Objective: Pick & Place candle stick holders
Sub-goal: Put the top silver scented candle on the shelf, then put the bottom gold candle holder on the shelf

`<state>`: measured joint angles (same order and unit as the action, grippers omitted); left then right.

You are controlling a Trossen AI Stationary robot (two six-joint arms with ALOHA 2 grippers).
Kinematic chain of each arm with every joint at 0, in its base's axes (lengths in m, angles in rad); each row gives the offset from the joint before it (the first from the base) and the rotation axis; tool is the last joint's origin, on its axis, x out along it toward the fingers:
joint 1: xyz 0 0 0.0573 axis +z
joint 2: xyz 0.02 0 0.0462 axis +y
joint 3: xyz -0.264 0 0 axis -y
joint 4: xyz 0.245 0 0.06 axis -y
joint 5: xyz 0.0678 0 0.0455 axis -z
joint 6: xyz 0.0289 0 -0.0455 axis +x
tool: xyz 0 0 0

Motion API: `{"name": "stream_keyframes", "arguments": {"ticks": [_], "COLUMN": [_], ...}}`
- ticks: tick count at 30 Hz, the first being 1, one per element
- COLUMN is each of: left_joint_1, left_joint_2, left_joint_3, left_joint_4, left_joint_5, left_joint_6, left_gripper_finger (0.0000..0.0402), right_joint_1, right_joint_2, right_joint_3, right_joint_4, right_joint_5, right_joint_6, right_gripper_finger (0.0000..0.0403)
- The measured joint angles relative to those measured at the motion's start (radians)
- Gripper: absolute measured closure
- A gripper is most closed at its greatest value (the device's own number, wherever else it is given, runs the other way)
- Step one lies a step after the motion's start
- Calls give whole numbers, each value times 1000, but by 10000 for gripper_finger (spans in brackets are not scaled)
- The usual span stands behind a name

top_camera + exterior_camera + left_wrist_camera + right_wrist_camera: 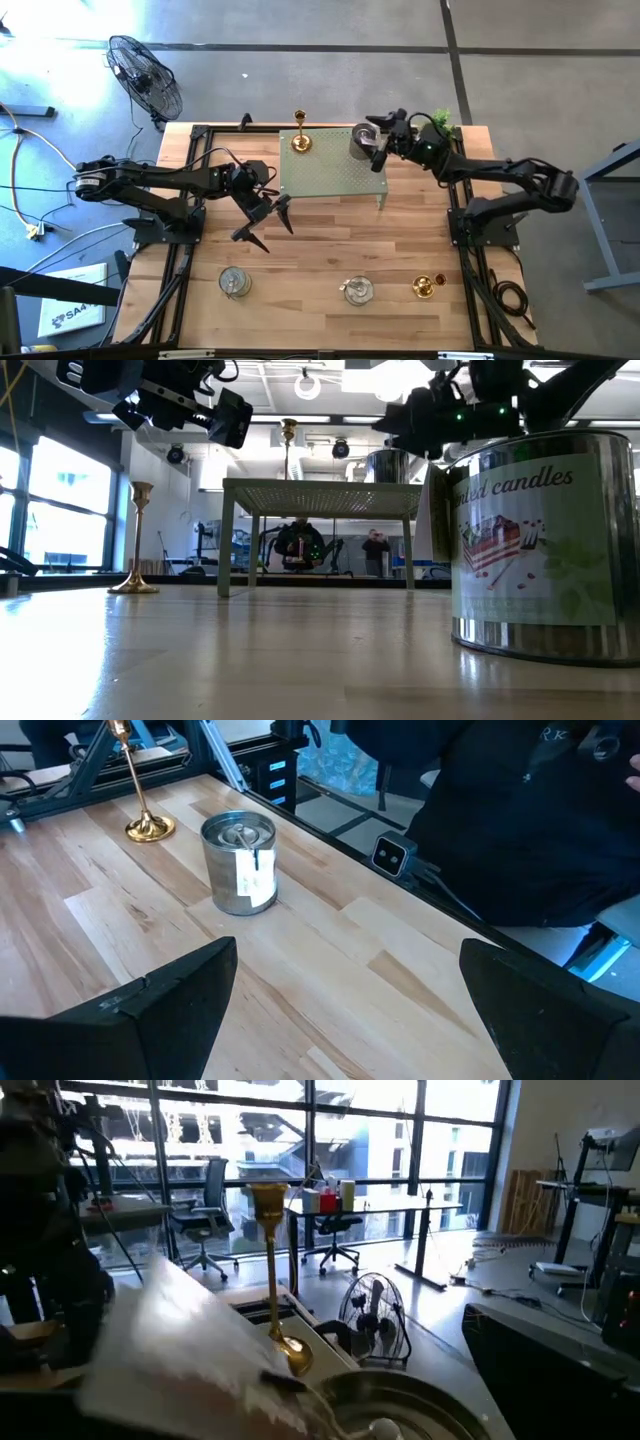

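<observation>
- The wooden desk carries a small raised green mesh stand at the middle of its far edge.
- On the stand, one gold candle stick holder stands upright at the stand's far left corner; its thin stem also shows in the low view.
- A silvery tin holder sits at the stand's far right corner.
- The right claw is over this tin, with its fingers spread apart on either side of it; the pictures do not settle whether the fingers touch its wall.
- From the right wrist camera, the tin's round rim lies just below, and the gold holder stands beyond it.
- The left claw hangs above bare desk just off the stand's near left corner, its fingers wide apart and holding nothing.
- Along the near edge of the desk stand three more holders, well apart from one another: a silvery tin toward the left, another tin in the middle, and a gold holder toward the right.
- The left wrist view shows a labelled tin with a gold holder near it.
- A green potted plant stands at the far right corner of the desk.
- A floor fan stands beyond the far left corner.
</observation>
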<state>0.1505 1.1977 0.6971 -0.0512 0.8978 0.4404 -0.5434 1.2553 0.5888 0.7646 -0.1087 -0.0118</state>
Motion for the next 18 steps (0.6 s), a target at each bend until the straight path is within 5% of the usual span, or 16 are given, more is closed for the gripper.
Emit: {"name": "stream_keyframes", "arguments": {"ticks": [18], "left_joint_1": [0], "left_joint_2": [0], "left_joint_3": [0], "left_joint_4": [-2], "left_joint_5": [-3], "left_joint_6": [-1], "left_gripper_finger": [25], "right_joint_1": [135], "right_joint_2": [-366], "right_joint_3": [0], "right_joint_4": [-312], "right_joint_5": [128], "right_joint_6": [-100], "right_gripper_finger": [22]}}
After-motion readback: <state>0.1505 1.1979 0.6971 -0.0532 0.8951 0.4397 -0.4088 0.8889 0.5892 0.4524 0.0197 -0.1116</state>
